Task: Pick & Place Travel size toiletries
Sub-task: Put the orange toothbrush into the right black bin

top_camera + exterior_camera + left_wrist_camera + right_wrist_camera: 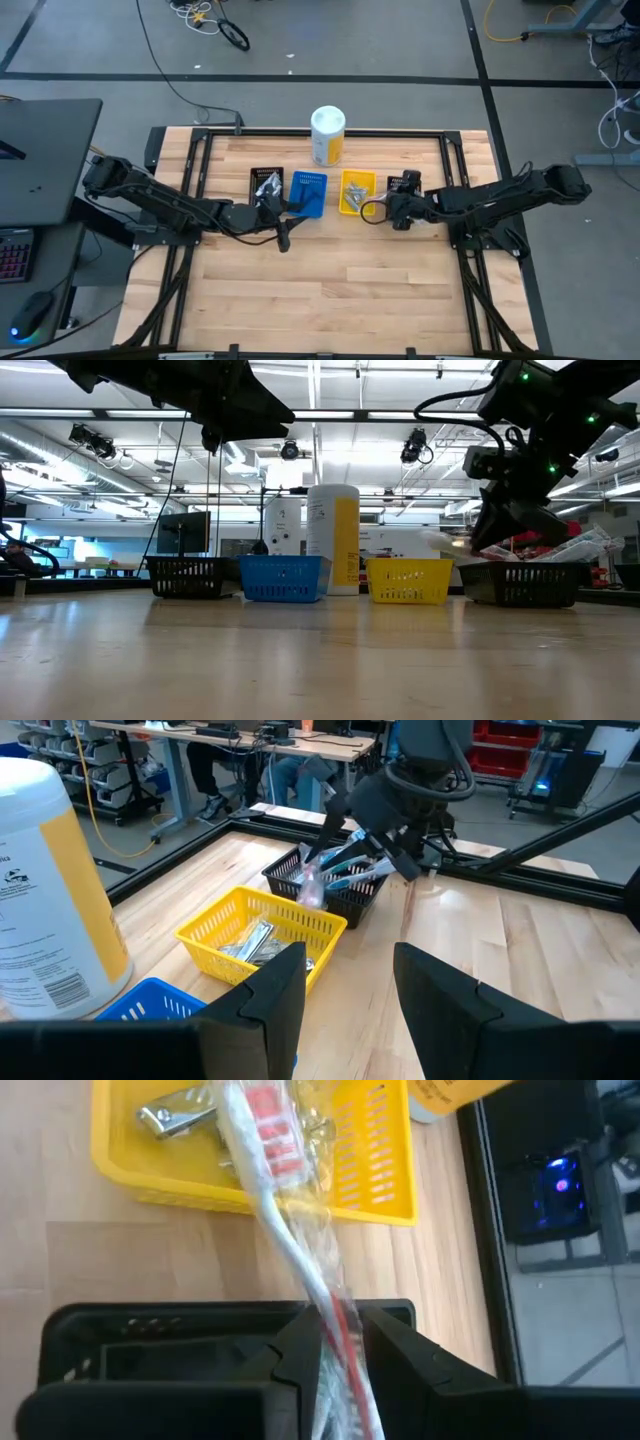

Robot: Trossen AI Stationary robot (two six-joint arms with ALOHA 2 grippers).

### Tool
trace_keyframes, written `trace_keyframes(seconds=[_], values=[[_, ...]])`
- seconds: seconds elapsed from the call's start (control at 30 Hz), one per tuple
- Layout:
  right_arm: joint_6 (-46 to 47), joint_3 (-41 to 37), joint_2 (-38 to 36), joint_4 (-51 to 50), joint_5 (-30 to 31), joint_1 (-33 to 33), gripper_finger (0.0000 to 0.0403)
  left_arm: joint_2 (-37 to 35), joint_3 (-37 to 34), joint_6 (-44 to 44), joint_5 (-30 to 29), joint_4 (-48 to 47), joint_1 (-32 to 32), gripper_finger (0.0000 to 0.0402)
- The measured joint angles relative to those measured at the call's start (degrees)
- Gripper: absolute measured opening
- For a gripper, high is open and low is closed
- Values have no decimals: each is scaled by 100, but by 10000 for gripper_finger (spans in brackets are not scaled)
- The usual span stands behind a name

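Observation:
My right gripper (340, 1330) (380, 208) is shut on a toothbrush (275, 1200) with a white handle and red bristles, in a clear wrapper. It hovers over the right black bin (345, 895), which holds more wrapped toothbrushes. The brush head reaches over the yellow bin (385, 1170) (357, 190), where small silvery items lie. My left gripper (350, 990) (284, 232) is open and holds nothing; it hangs near the blue bin (308, 192), on that bin's near side. My right gripper pinches the wrapped toothbrush between its two fingers at the handle (322, 1302), well back from the head. The fingers come from the table's right, and the brush sticks out forward along them. It is lifted clear, its head end (440, 542) above the yellow bin's rim.
Four small bins stand in a row across the table's middle: black (266, 184), blue, yellow, black (405, 184). A tall white-and-yellow canister (327, 135) stands behind them toward the far edge. Bare wood (340, 290) spreads over the near half of the table.

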Motion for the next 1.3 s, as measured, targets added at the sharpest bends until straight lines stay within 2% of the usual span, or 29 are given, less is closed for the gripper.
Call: trace_keyframes(seconds=[0.43, 0.63, 0.87, 1.03, 1.17, 1.3], values=[[2, 0, 0, 135, -61, 4, 81, 0, 0, 16, 2, -2, 0, 163], [89, 2, 0, 1156, -891, 4, 81, 0, 0, 28, 4, -4, 0, 163], [-152, 3, 0, 1309, -1144, 4, 81, 0, 0, 37, 109, -2, 4, 163], [-210, 4, 43, 2139, -1652, 4, 81, 0, 0, 48, 103, -2, 4, 163], [-454, 4, 191, 2563, -1732, -92, 81, 0, 0, 52, 101, -1, 4, 163], [-382, 54, 378, 2505, -2175, -278, 81, 0, 0, 61, 101, 0, 4, 163]])
